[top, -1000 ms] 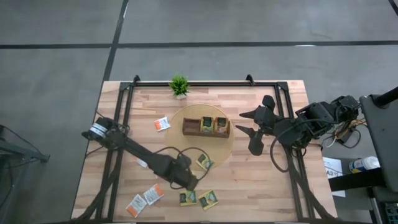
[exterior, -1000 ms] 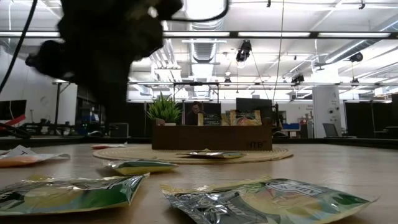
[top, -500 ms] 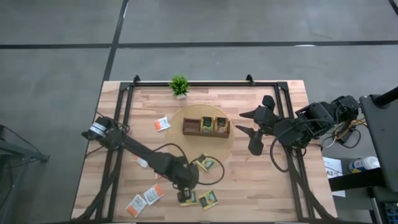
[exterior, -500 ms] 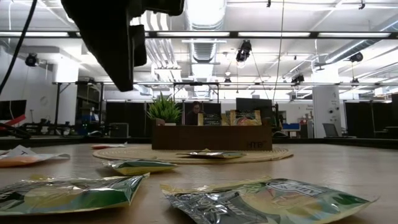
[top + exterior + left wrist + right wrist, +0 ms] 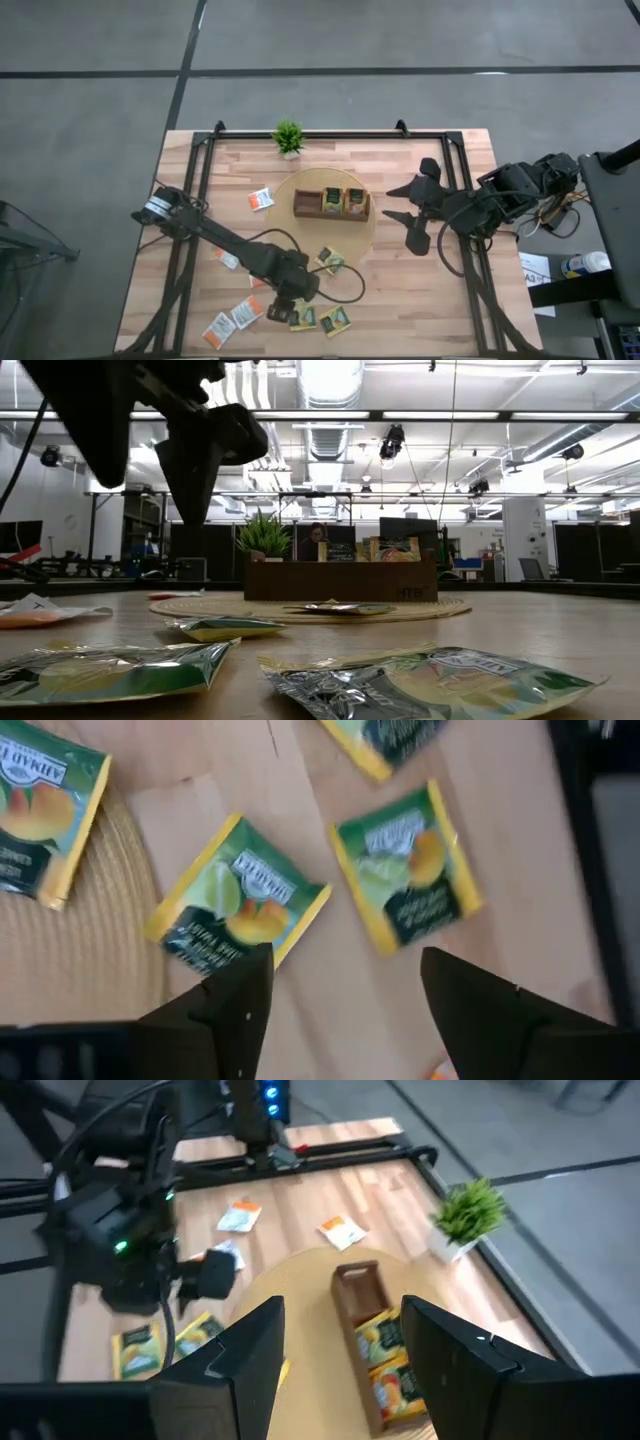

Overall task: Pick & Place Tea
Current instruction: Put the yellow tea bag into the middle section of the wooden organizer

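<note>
Tea sachets lie flat about the table. Two green-and-yellow ones [image 5: 303, 318] [image 5: 335, 321] rest near the front edge, and another [image 5: 330, 262] lies at the rim of the round woven mat [image 5: 362, 240]. White-and-orange ones lie at the front left [image 5: 232, 321] and beside the mat [image 5: 261, 199]. My left gripper [image 5: 290, 308] [image 5: 345, 1005] hovers open above the wood by the front green sachets, with nothing between its fingers. In its wrist view green sachets [image 5: 237, 910] [image 5: 405, 880] lie just ahead. My right gripper [image 5: 392, 203] [image 5: 340, 1355] waits open, high over the mat's right side.
A brown compartment tray [image 5: 332, 203] with green sachets standing in it sits on the mat. A small potted plant [image 5: 288, 137] stands at the far edge. A black frame [image 5: 205, 160] runs along the table's sides. Bare wood shows at the front right [image 5: 420, 300].
My left gripper has rolled about its own pointing line and opened wide, staying above the front green sachets. The sachets lie as before.
</note>
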